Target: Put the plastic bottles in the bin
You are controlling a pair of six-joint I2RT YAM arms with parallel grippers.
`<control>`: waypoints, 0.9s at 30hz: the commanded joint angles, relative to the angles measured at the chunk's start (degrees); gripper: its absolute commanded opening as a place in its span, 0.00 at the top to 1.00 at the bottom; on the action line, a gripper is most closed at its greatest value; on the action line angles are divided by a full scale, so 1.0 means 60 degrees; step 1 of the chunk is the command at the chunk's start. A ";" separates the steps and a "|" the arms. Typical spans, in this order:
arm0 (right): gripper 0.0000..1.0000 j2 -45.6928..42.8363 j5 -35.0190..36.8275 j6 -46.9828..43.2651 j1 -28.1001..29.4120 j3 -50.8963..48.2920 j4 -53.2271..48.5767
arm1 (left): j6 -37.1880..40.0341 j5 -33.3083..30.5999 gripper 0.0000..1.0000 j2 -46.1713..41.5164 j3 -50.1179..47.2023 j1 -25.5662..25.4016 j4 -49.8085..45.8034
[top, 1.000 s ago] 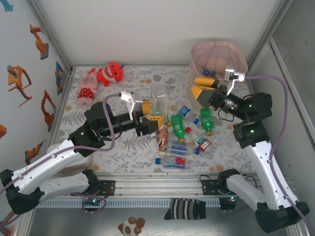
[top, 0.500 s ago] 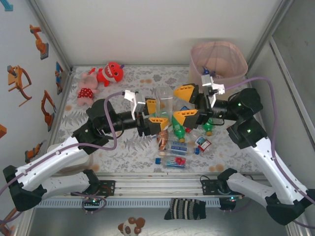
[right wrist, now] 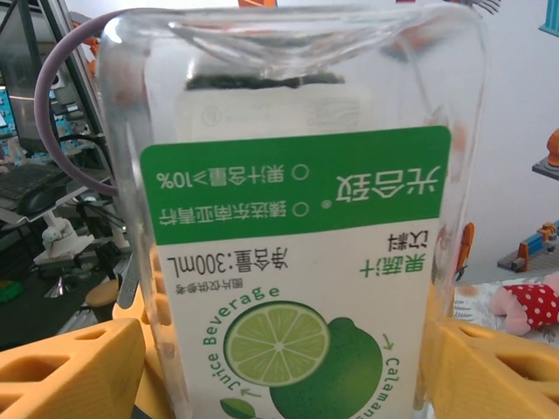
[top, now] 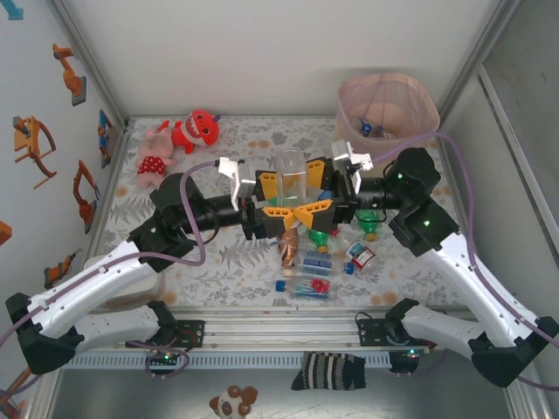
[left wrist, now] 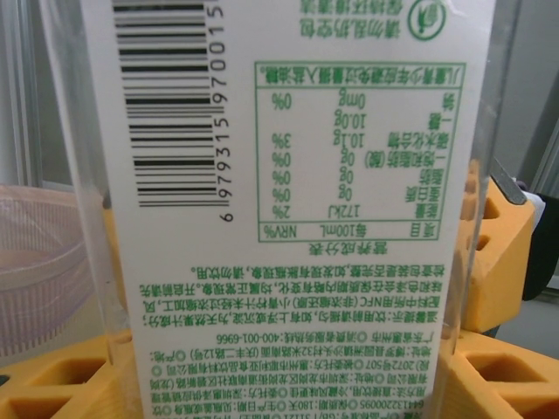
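Item: clear juice bottle (top: 295,175) with a lime label, which read upside down in both wrist views. It was held in the air over the middle of the counter (top: 236,262), well short of the bin (top: 389,109) at the far right.
Left fingers (left wrist: 52,388): clamped on the bottle.
Right fingers (right wrist: 70,371): flanked it from the opposite side; I could not tell whether they pressed it.
Handling: I judged this a hand-over. My right should grip the flat sides squarely before my left lets go.
Obscured: the cap end was cut off, the loose bottles (top: 319,262) were partly under my arms, and the bin's contents were indistinct.
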 commanded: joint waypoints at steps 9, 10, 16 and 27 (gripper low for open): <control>0.32 0.0204 -0.0082 0.0531 0.0151 0.0406 0.0686 | 0.0391 0.0131 0.46 -0.0192 0.0213 -0.0018 0.0172; 0.33 0.0225 -0.0094 0.0548 0.0151 0.0425 0.0700 | 0.0405 0.0091 0.46 -0.0207 0.0194 -0.0015 0.0155; 0.37 0.0356 -0.0001 0.0612 0.0158 0.0552 0.0664 | 0.0507 -0.0316 0.39 -0.0468 0.0063 -0.0007 -0.0025; 0.41 0.0958 0.2509 -0.0735 0.0083 0.1889 -0.2045 | 0.1057 -0.2151 0.23 -0.2191 -0.0823 0.0005 -0.1622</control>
